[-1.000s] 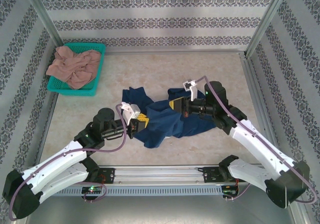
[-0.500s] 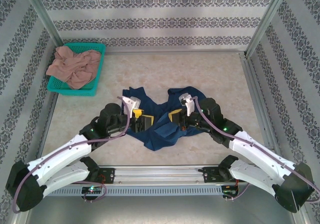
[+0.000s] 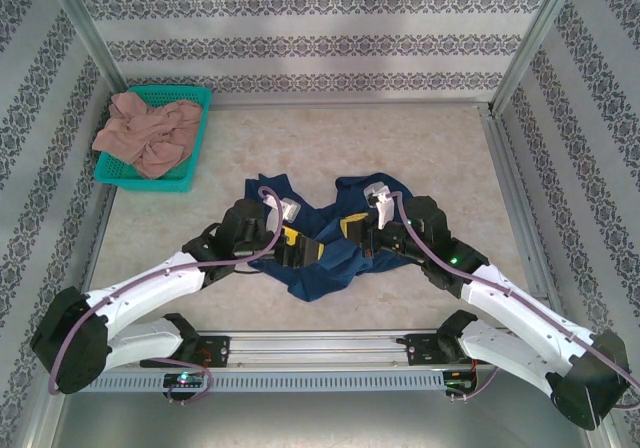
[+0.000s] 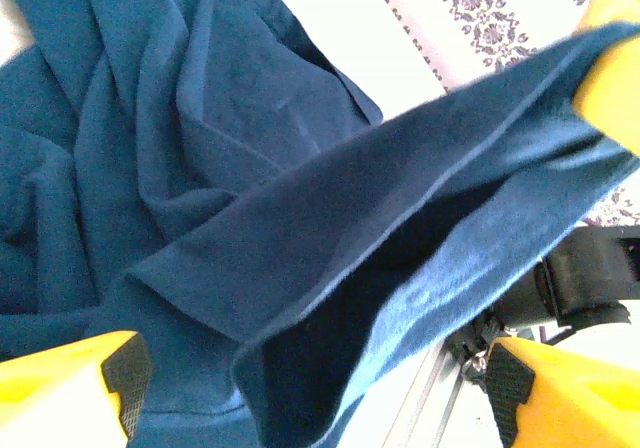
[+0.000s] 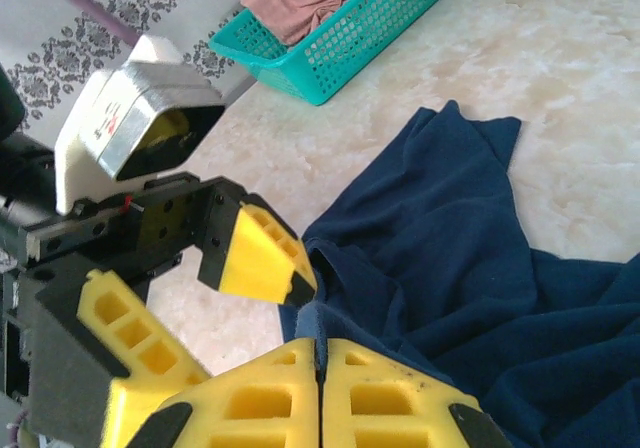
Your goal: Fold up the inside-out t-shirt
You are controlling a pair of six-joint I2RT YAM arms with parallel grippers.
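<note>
The right pincer [image 5: 318, 353] is pressed together on a thin edge of the inside-out t-shirt [image 5: 450, 248]. Its fingers [image 5: 400, 398] are cut off by the lower border of the right wrist view. The left pincer [image 4: 315, 383] stands spread wide. A raised fold of cloth passes between its tips, and I cannot tell if it touches them. From above, both arms cover the middle of the shirt, and its dark blue crumpled borders show on the tabletop [image 3: 420, 148], front centre. The wrist views show matt cloth with deep folds. A teal basket [image 3: 150, 182] holding a pinkish garment [image 3: 150, 133] sits at the far left.
</note>
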